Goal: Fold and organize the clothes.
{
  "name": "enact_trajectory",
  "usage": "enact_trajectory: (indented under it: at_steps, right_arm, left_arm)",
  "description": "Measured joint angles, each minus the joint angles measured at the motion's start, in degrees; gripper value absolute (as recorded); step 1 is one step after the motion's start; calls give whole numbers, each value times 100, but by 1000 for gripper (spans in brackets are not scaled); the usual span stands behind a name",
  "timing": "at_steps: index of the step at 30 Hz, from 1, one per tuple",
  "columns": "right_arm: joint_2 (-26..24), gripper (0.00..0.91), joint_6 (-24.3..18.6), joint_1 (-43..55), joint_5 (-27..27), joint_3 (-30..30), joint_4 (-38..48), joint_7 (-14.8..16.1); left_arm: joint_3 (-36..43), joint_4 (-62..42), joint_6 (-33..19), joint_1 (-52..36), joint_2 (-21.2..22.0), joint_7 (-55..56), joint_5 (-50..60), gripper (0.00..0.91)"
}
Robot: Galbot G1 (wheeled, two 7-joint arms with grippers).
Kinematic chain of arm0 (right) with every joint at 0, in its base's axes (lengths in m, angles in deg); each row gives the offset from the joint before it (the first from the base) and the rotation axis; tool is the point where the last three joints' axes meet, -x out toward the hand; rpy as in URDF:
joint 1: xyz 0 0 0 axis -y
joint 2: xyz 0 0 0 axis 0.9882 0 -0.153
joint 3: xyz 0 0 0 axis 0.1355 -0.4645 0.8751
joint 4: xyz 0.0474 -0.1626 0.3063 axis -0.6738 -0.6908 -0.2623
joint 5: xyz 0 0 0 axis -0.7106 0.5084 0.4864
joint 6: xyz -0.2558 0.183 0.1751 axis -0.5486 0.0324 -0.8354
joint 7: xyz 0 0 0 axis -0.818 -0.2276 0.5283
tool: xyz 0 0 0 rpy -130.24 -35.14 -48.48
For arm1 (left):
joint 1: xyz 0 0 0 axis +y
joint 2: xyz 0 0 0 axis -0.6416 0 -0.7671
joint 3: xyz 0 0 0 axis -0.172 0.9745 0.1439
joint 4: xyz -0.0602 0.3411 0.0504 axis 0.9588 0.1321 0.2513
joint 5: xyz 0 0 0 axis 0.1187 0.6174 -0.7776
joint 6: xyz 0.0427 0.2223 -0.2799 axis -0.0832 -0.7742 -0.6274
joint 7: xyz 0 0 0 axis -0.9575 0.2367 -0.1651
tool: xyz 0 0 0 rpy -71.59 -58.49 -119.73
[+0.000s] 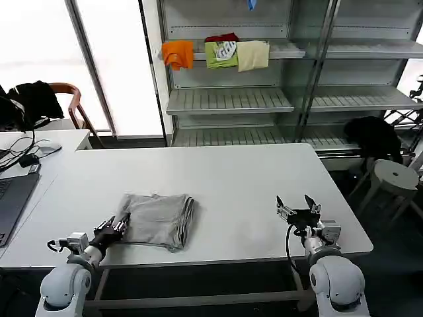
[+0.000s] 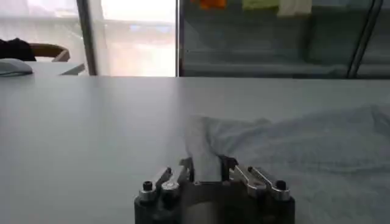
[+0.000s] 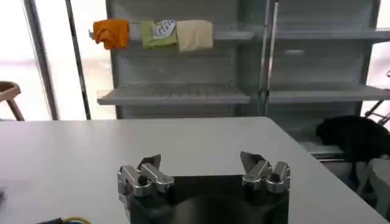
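- Already a grey shirt point(image 1: 157, 218) lies folded into a compact bundle at lower left of the head view, on the white table point(image 1: 225, 178).
- Left gripper point(image 1: 119, 226) sits at the bundle's near-left corner, its fingers pinched on a fold of the cloth, seen close up in the left wrist view point(image 2: 204, 159).
- Right gripper point(image 1: 297, 205) hovers spread and empty at lower right, well apart from the shirt.
- By my judgement the folding looks largely done; final tidying or placing remains.
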Motion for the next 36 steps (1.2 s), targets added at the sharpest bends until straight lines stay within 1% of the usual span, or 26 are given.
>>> enact_trajectory:
  at_steps: [9,10,15,17,22,30,33,36]
  right_arm:
    - [-19,907,-4,-4,-2,10,-1,-8]
    - [-26,907,-4,-4,-1,13,-3,-9]
    - [-79,907,-17,24,13,5,3,-4]
    - [-96,907,-31,42,17,-6,27,0]
    - [-105,907,-80,92,15,-49,110,26]
    - [-91,907,-140,126,5,-110,253,42]
    - [-94,907,-165,100,4,-104,284,46]
    - [-111,907,-195,65,5,-78,294,49]
  left_arm:
    - [-64,-94,-304,-19,5,43,104,0]
    - [-98,-96,-359,-31,-5,43,149,10]
    - [-404,-119,-653,-154,-206,-5,393,10]
    - [-578,-168,-761,-214,-381,-62,507,10]
    - [-1096,-406,-1020,-408,-1028,-268,811,10]
    - [-1520,-706,-1119,-841,-2157,-650,1069,10]
    - [-1548,-689,-1076,-943,-2411,-784,1136,20]
    - [-1547,-587,-1032,-974,-2520,-877,1231,20]
